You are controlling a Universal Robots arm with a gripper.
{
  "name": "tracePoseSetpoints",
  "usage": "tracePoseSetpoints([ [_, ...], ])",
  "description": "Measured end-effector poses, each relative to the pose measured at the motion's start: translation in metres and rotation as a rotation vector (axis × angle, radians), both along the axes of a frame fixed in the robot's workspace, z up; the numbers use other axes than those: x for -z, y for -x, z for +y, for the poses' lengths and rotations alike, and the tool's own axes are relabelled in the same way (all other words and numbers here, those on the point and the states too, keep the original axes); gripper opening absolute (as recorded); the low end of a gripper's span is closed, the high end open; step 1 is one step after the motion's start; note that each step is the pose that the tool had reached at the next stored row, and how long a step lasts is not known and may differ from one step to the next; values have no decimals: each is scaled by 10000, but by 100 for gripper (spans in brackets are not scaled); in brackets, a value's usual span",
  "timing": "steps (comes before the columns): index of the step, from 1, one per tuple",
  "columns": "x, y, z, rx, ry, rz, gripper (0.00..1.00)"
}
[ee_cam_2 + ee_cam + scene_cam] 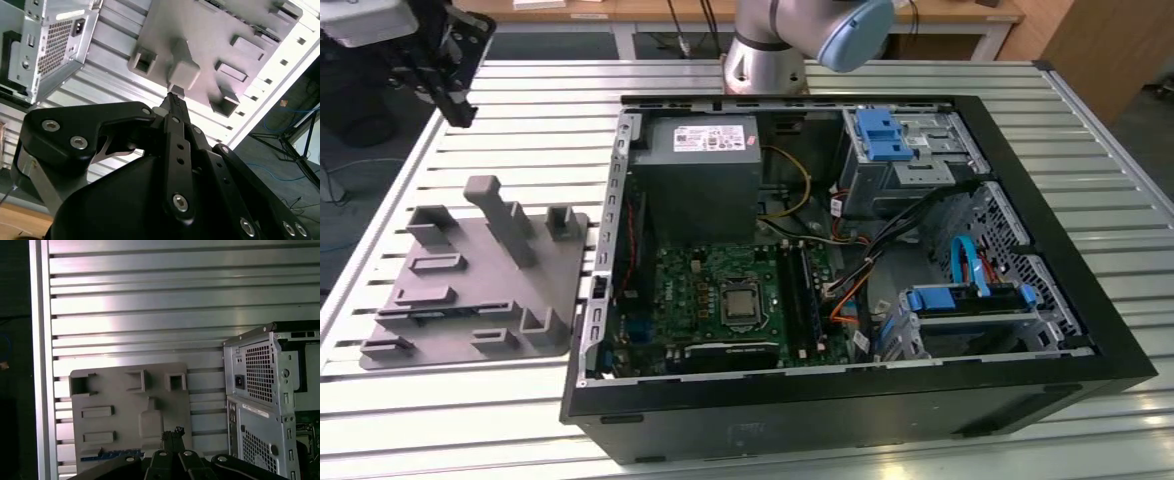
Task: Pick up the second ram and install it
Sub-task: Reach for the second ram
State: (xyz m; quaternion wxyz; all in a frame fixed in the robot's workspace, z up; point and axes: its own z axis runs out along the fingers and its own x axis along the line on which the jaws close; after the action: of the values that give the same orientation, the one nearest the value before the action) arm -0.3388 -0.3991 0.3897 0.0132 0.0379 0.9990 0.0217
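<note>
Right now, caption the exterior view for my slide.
Gripper hangs above the slatted table, apart from the grey tray beside the open computer case.

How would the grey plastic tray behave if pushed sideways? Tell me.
Probably stiff: the grey tray looks like thick moulded plastic. Unlikely to tip, lying broad and flat on the slatted table. It may slide, since no clamp is visible.
</note>
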Motion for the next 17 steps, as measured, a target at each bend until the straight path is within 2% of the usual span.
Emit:
tracePoseSetpoints([
  [11,35,457,0,0,0,1,10],
  [17,66,629,0,1,0,1,10],
])
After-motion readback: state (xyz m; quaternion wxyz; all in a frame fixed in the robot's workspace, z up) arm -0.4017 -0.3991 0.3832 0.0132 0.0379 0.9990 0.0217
